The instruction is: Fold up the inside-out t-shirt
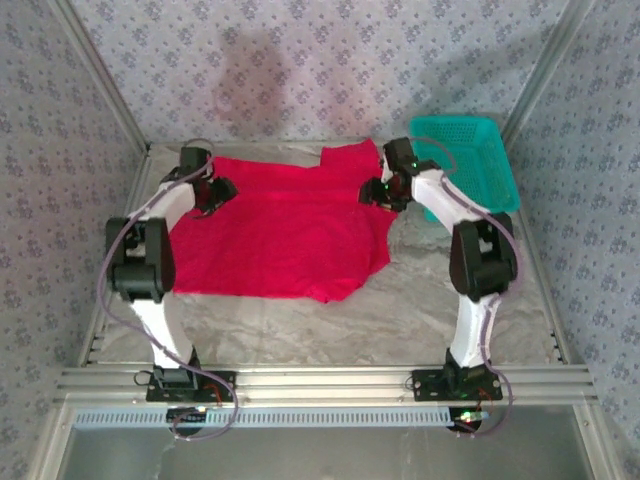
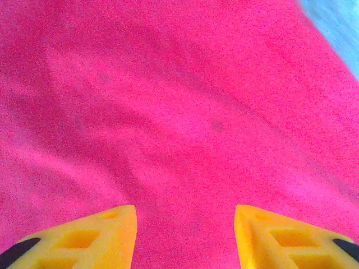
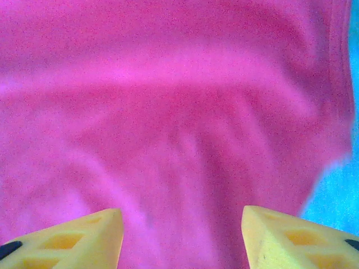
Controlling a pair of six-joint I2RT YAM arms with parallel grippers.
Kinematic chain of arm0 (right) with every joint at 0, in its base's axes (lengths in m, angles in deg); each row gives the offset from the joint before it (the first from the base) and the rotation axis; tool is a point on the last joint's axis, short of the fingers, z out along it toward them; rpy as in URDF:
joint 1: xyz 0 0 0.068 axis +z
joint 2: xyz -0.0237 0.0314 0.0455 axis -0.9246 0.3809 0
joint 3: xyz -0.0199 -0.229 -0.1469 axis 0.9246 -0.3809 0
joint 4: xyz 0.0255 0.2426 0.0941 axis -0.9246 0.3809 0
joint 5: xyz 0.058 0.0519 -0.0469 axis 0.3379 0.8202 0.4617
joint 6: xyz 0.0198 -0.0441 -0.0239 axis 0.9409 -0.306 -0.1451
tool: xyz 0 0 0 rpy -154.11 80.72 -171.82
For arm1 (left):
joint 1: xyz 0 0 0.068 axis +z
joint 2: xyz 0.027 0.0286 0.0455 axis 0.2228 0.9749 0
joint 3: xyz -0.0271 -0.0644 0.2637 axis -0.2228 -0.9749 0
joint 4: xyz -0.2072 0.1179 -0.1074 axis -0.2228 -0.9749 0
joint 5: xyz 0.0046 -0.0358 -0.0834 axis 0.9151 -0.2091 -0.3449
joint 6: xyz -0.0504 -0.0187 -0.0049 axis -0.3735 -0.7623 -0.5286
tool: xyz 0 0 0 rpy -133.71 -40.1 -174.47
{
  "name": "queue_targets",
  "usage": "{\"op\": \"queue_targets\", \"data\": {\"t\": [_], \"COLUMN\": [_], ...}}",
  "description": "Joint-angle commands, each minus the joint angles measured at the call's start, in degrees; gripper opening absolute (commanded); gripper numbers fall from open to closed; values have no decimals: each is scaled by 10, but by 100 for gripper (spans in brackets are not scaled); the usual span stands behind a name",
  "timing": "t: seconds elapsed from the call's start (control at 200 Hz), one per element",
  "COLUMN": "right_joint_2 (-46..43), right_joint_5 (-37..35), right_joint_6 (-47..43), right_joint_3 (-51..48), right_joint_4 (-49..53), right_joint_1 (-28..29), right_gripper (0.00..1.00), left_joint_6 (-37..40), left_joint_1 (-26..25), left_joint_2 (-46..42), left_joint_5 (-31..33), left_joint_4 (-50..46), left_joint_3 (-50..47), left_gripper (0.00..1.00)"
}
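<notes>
Directly below L fingers [image 2: 84, 241], R fingers [image 3: 73, 238] lies red t-shirt [image 1: 280, 230].

Left arm [image 1: 165, 325]: white shell links, black joint housings, black base bracket. Right arm [image 1: 470, 330]: same build, same white and black. Thin greyish-purple cable [image 1: 101, 278] loops loose alongside each arm, base to wrist. Small green light [image 1: 386, 184] near right wrist; possibly another at its base, too small to be sure. Left gripper [image 2: 185, 207] fingers [image 2: 106, 235]: yellow wedges, recessed moulded pockets, black patch at outer edge. Right gripper [image 3: 180, 209] fingers [image 3: 291, 241]: same yellow, same pockets.
</notes>
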State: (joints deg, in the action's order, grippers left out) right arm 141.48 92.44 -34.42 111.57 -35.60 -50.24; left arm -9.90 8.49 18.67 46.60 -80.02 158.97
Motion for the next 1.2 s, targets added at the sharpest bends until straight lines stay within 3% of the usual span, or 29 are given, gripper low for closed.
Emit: {"op": "queue_targets", "data": {"t": [0.0,0.075,0.185,0.315,0.395,0.475,0.59,0.625,0.905,1.194], "right_joint_2": [-107,-166,-217,-234,-220,-193,-162,-159,-125,-96], "right_joint_5": [35,55,63,52,28,13,-7,-9,40,62], "right_joint_6": [3,25,61,90,97,97,95,94,95,93], "right_joint_3": [-152,-250,-332,-376,-384,-372,-325,-305,-181,-150], "right_joint_4": [-21,-60,-98,-123,-133,-136,-113,-96,-19,-20], "right_joint_1": [30,57,108,171,188,184,174,173,158,137], "right_gripper": [49,43,42,53,54,50,10,5,3,3], "left_joint_6": [18,-1,-34,-71,-94,-108,-111,-107,-15,65], "left_joint_1": [-56,-97,-170,-236,-255,-264,-279,-285,-352,-364], "left_joint_2": [-106,-155,-211,-258,-285,-306,-327,-330,-284,-190], "left_joint_5": [6,-15,-21,-3,-4,-8,-26,-37,-95,-113], "left_joint_4": [-19,5,38,42,56,72,115,128,201,233], "left_joint_3": [-83,-159,-250,-314,-347,-370,-393,-396,-344,-279], "left_gripper": [47,45,41,40,38,36,35,35,44,50]}}
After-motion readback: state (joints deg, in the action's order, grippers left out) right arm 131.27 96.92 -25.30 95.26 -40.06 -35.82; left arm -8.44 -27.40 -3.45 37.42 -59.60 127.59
